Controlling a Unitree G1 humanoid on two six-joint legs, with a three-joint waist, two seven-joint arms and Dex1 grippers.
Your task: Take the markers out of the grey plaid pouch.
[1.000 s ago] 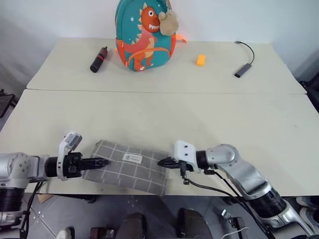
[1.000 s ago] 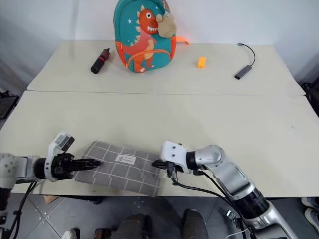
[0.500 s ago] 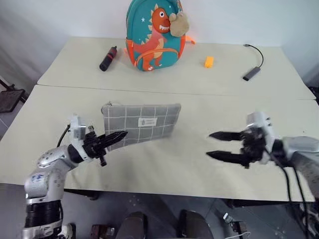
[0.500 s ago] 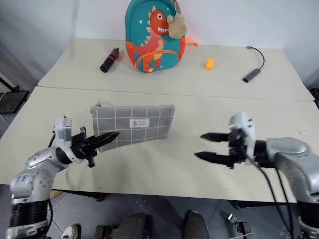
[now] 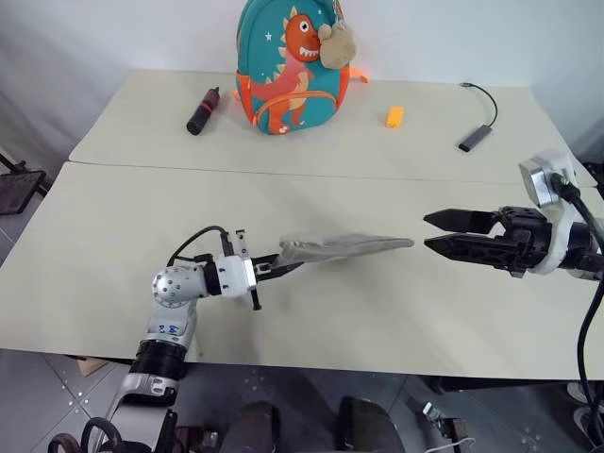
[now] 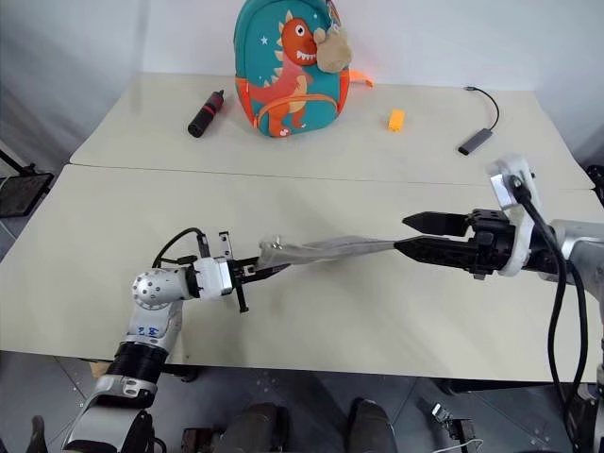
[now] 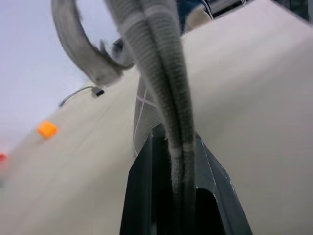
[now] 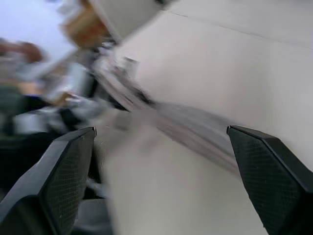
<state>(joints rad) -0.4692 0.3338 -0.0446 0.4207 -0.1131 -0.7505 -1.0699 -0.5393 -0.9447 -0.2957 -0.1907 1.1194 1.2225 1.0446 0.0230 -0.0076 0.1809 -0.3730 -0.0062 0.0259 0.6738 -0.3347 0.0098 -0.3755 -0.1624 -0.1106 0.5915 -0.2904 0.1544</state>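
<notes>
In the left eye view, the flat grey plaid fabric pouch (image 5: 342,247) was held edge-on above the pale counter (image 5: 113,226), well in front of the teal dinosaur backpack (image 5: 291,61) standing at the far edge. The left gripper (image 5: 276,268) had its jaws clamped on the pouch's near-left end, and the fabric stretched rightward from them, sagging slightly. The right gripper (image 5: 445,233) hovered just beyond the pouch's right tip, apart from it, jaws spread wide and pointing at the pouch. Left of the backpack lay a thick black-and-red cylinder (image 5: 200,110); right of it sat a small orange block (image 5: 394,116), and farther right a grey adapter with a black cable (image 5: 475,138).

In the right eye view, the pouch's tip came very close to the lower finger of the right gripper; whether they touched could not be told.

In the left wrist view, the two black fingers (image 7: 139,193) pinched the pouch's folded grey edge between them, and its grid-lined side hung over the counter. A grey looped strap (image 7: 83,51) curled off the pouch's end, with the orange block beyond.

In the right wrist view, the right gripper's textured black fingers (image 8: 63,171) stood far apart, the blurred pouch held above the counter between and beyond them.
</notes>
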